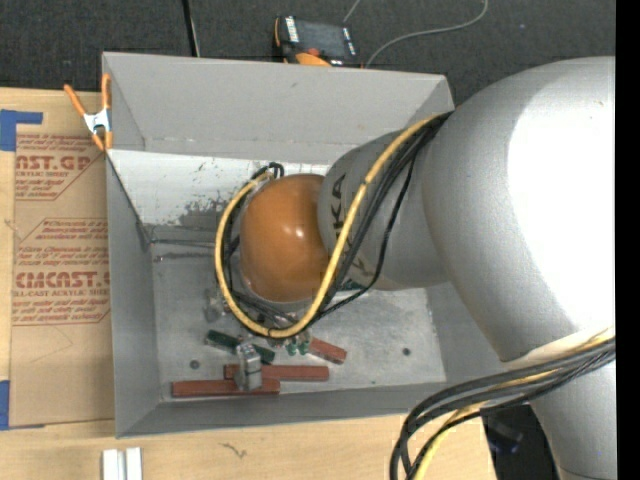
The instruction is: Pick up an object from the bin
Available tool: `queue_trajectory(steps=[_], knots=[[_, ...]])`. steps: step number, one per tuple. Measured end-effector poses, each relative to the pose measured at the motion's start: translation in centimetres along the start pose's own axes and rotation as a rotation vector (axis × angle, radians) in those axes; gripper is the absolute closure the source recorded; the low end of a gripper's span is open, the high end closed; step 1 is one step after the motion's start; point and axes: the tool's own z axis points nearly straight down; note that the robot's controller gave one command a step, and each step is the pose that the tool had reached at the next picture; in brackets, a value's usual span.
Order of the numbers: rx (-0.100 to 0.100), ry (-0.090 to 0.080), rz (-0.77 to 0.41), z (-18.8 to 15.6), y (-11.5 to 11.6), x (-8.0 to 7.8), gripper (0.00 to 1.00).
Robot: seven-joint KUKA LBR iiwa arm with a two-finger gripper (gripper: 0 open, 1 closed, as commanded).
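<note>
The grey metal bin (128, 298) keeps its small things in one loose cluster just below the arm's orange cover (283, 236), toward the near wall. Furthest left of the cover, and lowest, a long red-brown bar (215, 389) lies flat along that wall. Just below the cover's left edge is a dark green piece (222, 340). Straight below the cover sits a small grey block (247, 370), close against the bars, and a second red-brown bar (295, 375) runs off to its right. Below the cover's right edge lies a short red-brown stub (330, 351), slightly apart from the rest. The arm (520, 208) fills the space to the right of the cover.

The tool (262, 326) sits beneath the cover, low over the green piece and the grey block. The cover hides it, so I cannot tell whether it is open or closed, and nothing can be seen gripped.

This looks like the approach step, with the tool placed over the cluster and no pick made yet. The next move probably calls for settling on one thing, most likely the green piece or the grey block. The tool would have to close on it without catching the neighbouring bars, then lift straight up.
</note>
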Motion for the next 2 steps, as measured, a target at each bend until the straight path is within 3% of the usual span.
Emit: queue_trajectory(steps=[1,2], knots=[[0.0,-0.003,0.001,-0.4,0.0,-0.2,1.0],[0.003,-0.009,-0.519,-15.1,-3.1,1.7,1.0]])
